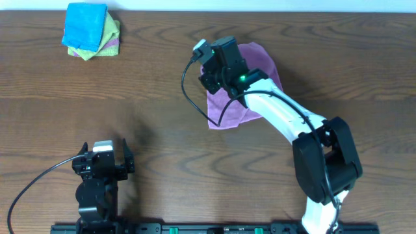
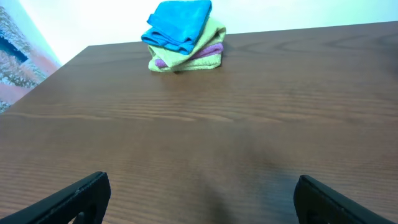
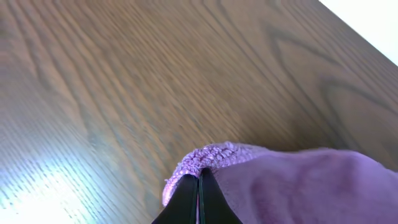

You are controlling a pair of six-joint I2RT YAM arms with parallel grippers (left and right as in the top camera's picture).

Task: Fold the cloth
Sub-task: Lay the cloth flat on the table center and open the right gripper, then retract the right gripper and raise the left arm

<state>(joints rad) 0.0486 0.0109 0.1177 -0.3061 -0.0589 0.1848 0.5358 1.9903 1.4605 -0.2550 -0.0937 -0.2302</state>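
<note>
Currently my right gripper is clenched on just the rim of the cloth, right of centre on the table; risk: so shallow a pinch slips, or drags the unpinned cloth askew, my left gripper sitting open, well apart.

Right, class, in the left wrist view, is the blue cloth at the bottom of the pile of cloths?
No, the blue cloth lies on top, with the yellow-green cloth beneath it.

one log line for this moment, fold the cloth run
phase: fold underway | right end effector: shut on cloth edge | left end effector: open, empty | folded pile: far-left corner
</note>
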